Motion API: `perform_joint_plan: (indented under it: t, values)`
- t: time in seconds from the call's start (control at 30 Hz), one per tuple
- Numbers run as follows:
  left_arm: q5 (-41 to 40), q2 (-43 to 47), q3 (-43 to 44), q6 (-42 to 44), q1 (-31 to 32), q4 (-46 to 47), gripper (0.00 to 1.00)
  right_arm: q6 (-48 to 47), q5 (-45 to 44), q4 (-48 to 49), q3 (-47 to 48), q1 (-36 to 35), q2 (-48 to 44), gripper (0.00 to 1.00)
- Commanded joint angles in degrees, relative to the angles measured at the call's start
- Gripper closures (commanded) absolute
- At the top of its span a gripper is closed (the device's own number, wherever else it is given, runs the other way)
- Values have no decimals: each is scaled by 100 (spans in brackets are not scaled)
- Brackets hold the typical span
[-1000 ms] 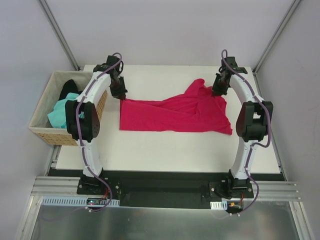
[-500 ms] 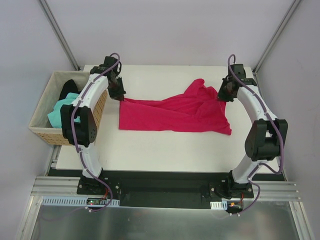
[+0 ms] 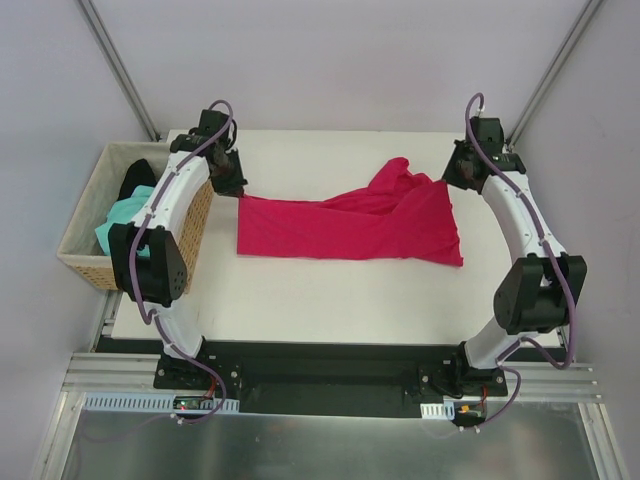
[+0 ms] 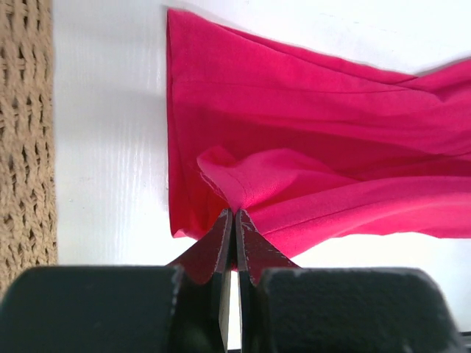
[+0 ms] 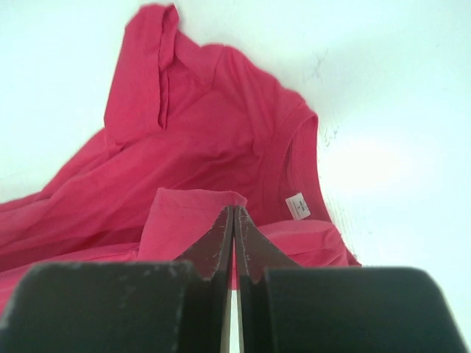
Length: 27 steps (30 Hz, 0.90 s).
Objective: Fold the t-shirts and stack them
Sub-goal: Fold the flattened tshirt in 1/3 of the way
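Note:
A crimson t-shirt lies stretched across the middle of the white table, rumpled at its upper right. My left gripper is shut on its upper-left corner; in the left wrist view the cloth bunches right at the closed tips. My right gripper is shut on the shirt's upper-right edge. The right wrist view shows a fold of red cloth pinched at the tips, with the collar and white label beyond. A mint-green t-shirt and a black one lie in the basket.
The tan wicker basket stands on the table's left end, its woven wall close beside my left gripper. Metal frame posts rise at the back corners. Bare white table lies in front of the shirt.
Both grippers have moved up, the right one farther, with the crimson shirt still stretched between them.

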<state>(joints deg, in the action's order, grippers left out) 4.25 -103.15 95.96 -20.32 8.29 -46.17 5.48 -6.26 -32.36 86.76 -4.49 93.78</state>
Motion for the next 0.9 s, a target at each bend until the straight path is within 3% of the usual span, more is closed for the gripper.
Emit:
perform_joint_plan:
  t: [0.0, 0.43, 0.87]
  values:
    - [-188, 436, 45, 1, 23, 73, 100, -213, -340, 133, 377, 18, -544, 99]
    - [-249, 621, 2, -16, 23, 91, 100, -240, -385, 142, 43, 18, -896, 99]
    - [-320, 1165, -165, -43, 23, 100, 100, -187, -446, 107, -423, 18, -1871, 99]
